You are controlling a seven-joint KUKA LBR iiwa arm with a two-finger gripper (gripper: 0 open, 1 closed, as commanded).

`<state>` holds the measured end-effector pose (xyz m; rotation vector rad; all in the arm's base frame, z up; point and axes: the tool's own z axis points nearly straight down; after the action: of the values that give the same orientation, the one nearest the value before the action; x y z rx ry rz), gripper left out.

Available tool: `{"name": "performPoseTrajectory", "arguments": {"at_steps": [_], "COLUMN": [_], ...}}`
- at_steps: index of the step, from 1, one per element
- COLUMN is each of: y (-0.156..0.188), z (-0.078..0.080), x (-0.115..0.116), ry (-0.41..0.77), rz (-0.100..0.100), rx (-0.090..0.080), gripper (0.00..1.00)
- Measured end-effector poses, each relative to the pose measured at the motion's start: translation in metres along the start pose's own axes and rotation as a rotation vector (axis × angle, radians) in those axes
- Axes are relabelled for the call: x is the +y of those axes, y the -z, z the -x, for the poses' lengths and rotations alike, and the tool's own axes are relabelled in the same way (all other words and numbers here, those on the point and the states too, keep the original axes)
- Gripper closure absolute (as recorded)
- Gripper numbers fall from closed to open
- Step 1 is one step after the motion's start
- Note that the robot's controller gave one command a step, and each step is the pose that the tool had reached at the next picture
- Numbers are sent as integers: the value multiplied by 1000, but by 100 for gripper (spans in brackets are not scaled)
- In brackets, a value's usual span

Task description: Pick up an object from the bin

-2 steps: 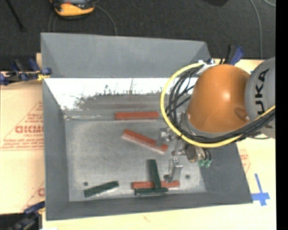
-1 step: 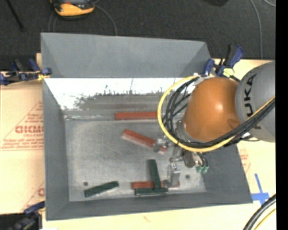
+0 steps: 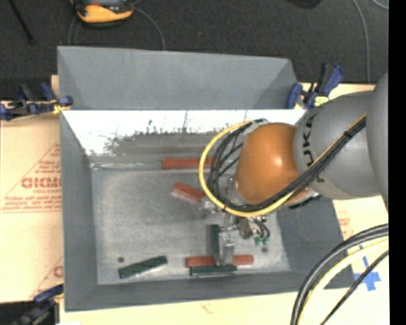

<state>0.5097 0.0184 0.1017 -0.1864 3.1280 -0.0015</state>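
My gripper (image 3: 224,244) hangs below the arm's wrist, low in the bin's front right part. Directly under and in front of it lie a red bar (image 3: 240,259) and a dark green bar (image 3: 213,271), side by side along the front wall. The gripper's tip comes down right at these two bars; whether it touches them is hidden. A small green piece (image 3: 261,239) lies just to the left of the gripper. An orange-red block (image 3: 187,193) lies to the upper left of it, partly under the wrist.
Another dark green bar (image 3: 142,267) lies at the front left, with a small dark bit (image 3: 120,260) beside it. A red bar (image 3: 182,162) rests along the far wall. The arm and its cables cover the bin's right side.
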Motion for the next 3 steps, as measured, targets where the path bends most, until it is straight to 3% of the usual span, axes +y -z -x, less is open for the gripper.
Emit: {"name": "performPoseTrajectory", "arguments": {"at_steps": [1,2,3], "y": [-25,-24,-28], "z": [-11,-14,-9], "x": [-1,-2,22], "ry": [201,230,256], "rz": [3,3,0], "rx": [2,2,7], "gripper": [0,0,0]}}
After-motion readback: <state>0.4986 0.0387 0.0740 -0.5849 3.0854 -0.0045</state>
